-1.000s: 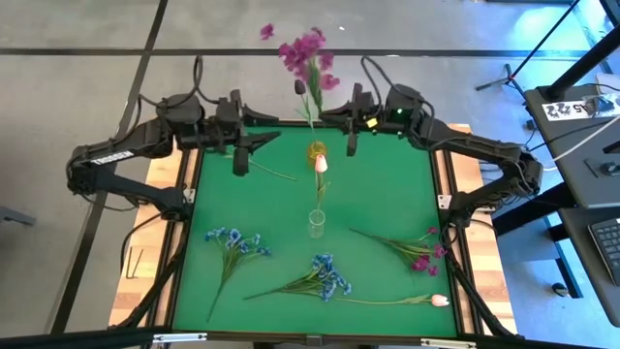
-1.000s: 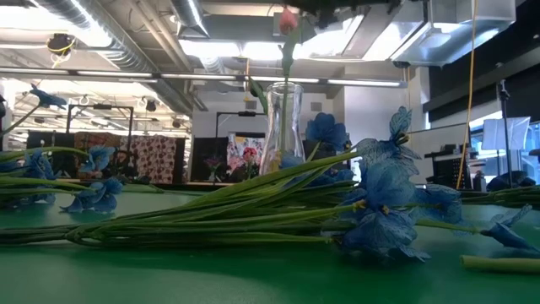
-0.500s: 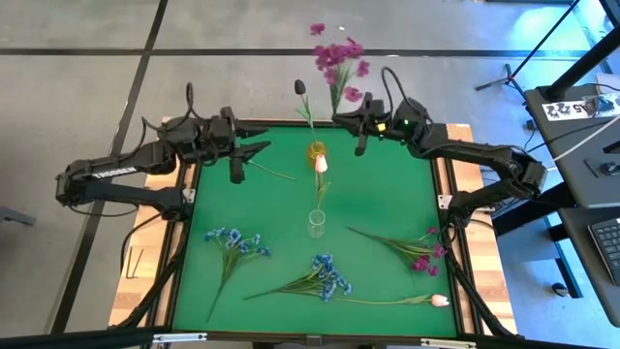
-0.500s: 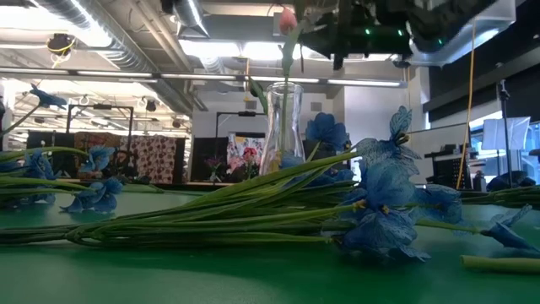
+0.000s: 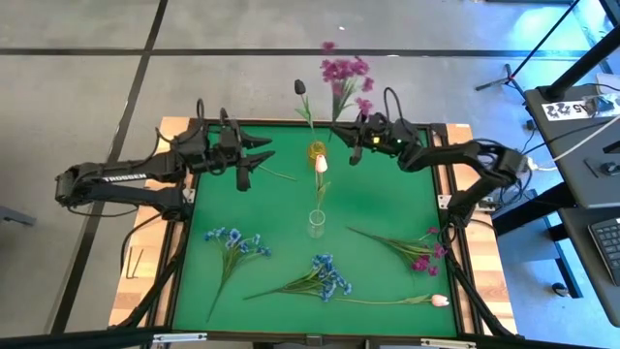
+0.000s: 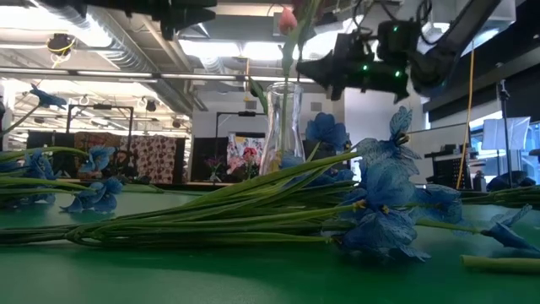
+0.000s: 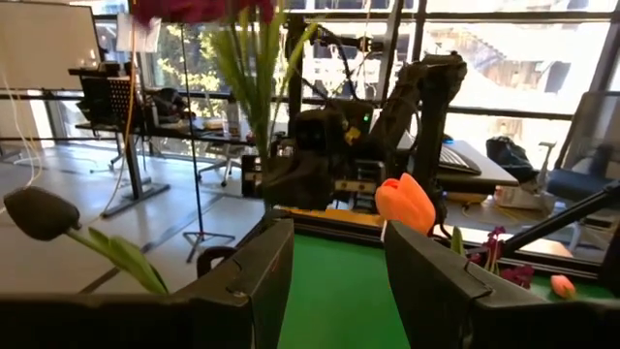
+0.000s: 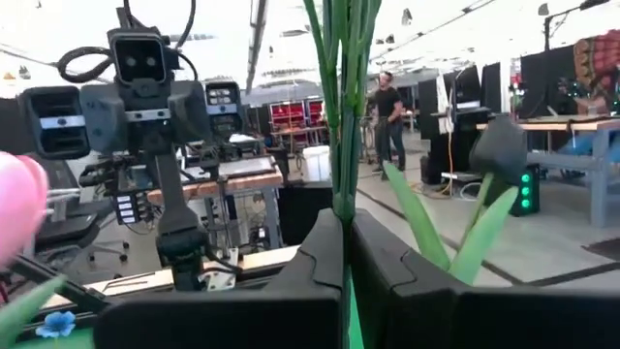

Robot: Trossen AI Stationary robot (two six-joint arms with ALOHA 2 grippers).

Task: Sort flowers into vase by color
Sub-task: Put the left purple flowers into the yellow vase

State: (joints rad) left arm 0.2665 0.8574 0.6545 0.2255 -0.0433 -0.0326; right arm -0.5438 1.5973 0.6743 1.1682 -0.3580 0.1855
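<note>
My right gripper (image 5: 354,147) hovers at the table's far edge, shut on a magenta flower spray (image 5: 344,73) with its blossoms overhead. Just left of it, a yellowish vase (image 5: 318,150) holds a near-black tulip (image 5: 300,87). A clear vase (image 5: 317,225) at mid-table holds a pale pink tulip (image 5: 321,165). My left gripper (image 5: 252,157) hangs open at the far left, facing the vases with nothing between its fingers (image 7: 262,267). Blue sprays (image 5: 232,242) (image 5: 325,276), a magenta spray (image 5: 415,254) and a pink tulip (image 5: 441,301) lie on the green mat. My right gripper pinches the spray's bunched green stems (image 8: 341,199) between its two fingers. The fingers come about level from the table's right side and lie across the stems. The spray stands nearly upright, blossoms above the fingers, lifted clear of the table.
A loose green stem (image 5: 276,173) lies on the mat beside my left gripper. The wooden frame (image 5: 172,233) borders the mat. Bare mat (image 5: 387,194) lies between the vases and the right edge. A person (image 8: 389,107) stands far off in the room.
Both arms have come down toward the table at its far edge. My right gripper stays shut on the magenta spray, whose blossoms have swung toward the table's right, so the spray stands more upright. My left gripper, still open, has sunk.
</note>
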